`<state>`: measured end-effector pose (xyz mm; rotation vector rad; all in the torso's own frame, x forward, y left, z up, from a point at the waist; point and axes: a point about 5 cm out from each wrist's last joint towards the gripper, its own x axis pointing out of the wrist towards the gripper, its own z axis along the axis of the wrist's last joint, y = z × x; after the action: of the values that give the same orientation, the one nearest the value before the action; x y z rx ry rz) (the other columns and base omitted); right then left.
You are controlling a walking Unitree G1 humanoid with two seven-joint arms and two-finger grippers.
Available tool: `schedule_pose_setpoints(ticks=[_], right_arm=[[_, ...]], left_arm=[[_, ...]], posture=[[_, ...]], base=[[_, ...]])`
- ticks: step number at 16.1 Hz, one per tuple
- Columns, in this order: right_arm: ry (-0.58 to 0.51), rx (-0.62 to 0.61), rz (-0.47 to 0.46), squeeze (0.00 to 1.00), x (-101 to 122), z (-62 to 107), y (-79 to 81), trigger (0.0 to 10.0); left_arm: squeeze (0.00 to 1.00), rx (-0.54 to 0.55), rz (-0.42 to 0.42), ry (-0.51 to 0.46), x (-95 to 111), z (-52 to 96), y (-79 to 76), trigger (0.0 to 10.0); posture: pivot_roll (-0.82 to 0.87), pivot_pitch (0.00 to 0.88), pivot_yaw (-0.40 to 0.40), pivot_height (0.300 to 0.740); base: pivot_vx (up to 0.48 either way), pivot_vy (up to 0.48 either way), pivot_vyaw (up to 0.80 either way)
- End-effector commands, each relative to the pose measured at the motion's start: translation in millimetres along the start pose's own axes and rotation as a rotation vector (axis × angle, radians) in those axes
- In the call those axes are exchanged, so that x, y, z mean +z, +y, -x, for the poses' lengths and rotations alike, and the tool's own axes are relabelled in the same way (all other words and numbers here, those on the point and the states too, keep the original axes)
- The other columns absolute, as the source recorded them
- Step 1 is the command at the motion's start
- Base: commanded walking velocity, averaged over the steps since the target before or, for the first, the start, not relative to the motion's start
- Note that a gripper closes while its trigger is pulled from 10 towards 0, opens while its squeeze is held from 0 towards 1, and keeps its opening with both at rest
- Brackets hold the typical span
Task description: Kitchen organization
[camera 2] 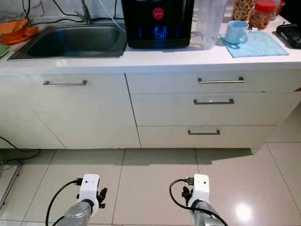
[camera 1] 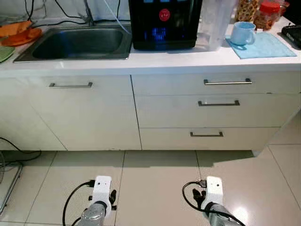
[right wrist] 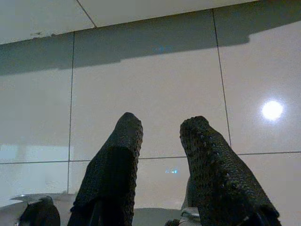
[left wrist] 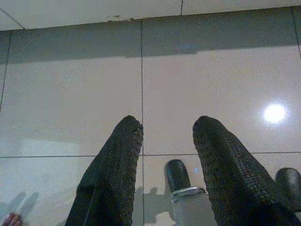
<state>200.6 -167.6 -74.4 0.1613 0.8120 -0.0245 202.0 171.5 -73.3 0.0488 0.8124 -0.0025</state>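
Step, as judged: approach, nothing grasped yet. Left end effector [left wrist: 164,136] and right end effector [right wrist: 157,132] hang low over floor tiles, fingers parted, empty. Next: step closer, raise arm toward tabletop [camera 1: 188,60].

Counts: one sink [camera 1: 80,43], one blue mug [camera 1: 243,33] on blue mat [camera 1: 268,46], three drawers, one black machine [camera 1: 164,23], two jars.

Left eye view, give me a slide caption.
Robot faces white cabinet drawers, sink and blue mug on the counter, both arms hanging low.
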Motion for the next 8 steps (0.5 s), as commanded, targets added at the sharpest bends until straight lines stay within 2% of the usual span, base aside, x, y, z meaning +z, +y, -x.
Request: schedule_pose_setpoints(ticks=[1, 8], right_arm=[[-0.010, 0.009, 0.001, 0.00, 2.4, -0.7, 1.9, 10.0], [-0.011, 0.014, 0.003, 0.00, 3.1, -1.1, 3.3, 10.0]], left_arm=[[0.00, 0.000, 0.006, -0.010, 1.9, -0.2, 1.4, 10.0], [0.00, 0.003, 0.009, -0.011, 2.2, -0.3, 1.9, 10.0]], posture=[[0.03, 0.000, 0.088, 0.740], [0.03, 0.000, 0.086, 0.740]], base=[[0.000, 0.000, 0.00], [0.000, 0.000, 0.00]])
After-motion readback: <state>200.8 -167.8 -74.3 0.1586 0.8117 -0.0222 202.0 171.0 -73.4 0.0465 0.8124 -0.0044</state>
